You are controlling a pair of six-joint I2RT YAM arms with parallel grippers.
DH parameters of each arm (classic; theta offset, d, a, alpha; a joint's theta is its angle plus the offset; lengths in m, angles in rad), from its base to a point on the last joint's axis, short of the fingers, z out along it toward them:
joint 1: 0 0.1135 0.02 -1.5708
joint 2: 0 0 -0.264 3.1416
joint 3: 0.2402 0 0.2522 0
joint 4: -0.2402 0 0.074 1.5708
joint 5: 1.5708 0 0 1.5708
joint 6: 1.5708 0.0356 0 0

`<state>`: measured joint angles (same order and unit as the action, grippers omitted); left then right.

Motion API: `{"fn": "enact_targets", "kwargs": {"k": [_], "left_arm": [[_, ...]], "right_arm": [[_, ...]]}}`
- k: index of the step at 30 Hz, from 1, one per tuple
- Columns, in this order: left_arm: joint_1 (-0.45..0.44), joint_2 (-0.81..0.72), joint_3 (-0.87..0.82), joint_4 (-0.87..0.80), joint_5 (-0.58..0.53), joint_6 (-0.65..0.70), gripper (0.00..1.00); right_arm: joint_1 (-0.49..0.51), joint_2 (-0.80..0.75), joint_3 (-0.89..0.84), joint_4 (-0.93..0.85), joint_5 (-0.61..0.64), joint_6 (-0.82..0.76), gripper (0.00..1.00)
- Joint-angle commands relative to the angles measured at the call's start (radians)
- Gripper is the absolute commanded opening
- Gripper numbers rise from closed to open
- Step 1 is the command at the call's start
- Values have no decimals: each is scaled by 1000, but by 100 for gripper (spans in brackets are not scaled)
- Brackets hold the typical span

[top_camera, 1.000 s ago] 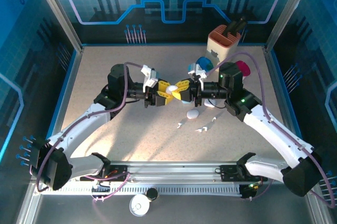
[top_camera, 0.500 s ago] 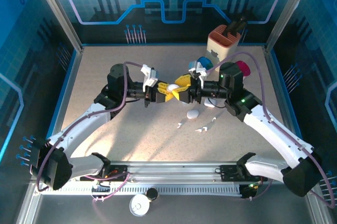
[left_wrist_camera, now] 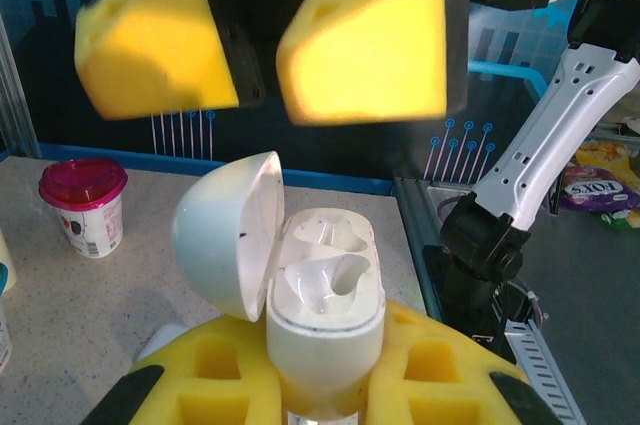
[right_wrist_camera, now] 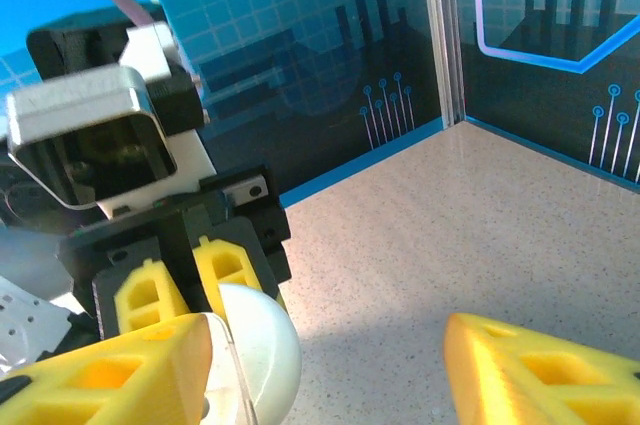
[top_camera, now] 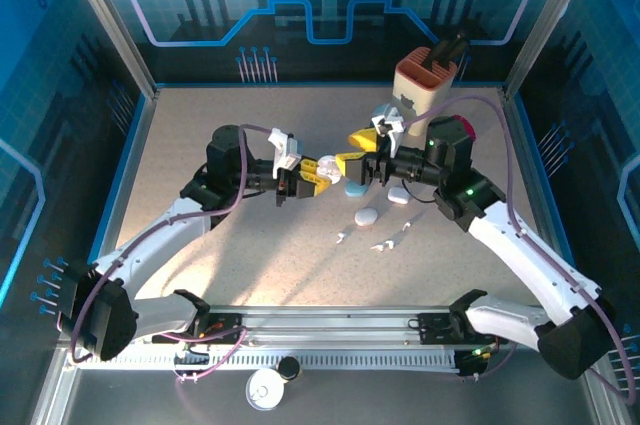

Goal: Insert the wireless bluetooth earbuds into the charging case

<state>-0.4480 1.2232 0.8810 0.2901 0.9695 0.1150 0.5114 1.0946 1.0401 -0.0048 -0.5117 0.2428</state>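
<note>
while the left gripper (top_camera: 312, 173) is clenched on the lower half of the charging case (left_wrist_camera: 325, 315), its lid (left_wrist_camera: 228, 235) hangs open and both sockets look empty. the right gripper (left_wrist_camera: 260, 45) hovers just above, jaws apart, holding nothing. the earbuds (top_camera: 381, 245) lie on the table (top_camera: 200, 145), near the case but apart from it. a careless sweep of that gripper could knock the lid shut or twist the case loose. the tiny stems may also slip from such wide foam jaws.

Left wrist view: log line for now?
left gripper: shut on white pebble-shaped plastic charging case | lid: open | right gripper: open, empty
</note>
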Motion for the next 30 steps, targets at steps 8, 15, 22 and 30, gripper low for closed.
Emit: {"fn": "enact_targets", "kwargs": {"k": [8, 15, 22, 30], "left_arm": [[15, -13, -85, 157, -43, 7, 0], [25, -27, -128, 199, -73, 2, 0], [27, -12, -131, 209, -73, 11, 0], [27, 10, -121, 211, -61, 8, 0]], "right_arm": [[-130, -92, -74, -252, 240, 283, 65], [-150, -16, -103, -604, 377, 355, 60], [-167, 82, -209, -685, 392, 393, 51], [-158, 165, -300, -627, 265, 510, 45]]}}
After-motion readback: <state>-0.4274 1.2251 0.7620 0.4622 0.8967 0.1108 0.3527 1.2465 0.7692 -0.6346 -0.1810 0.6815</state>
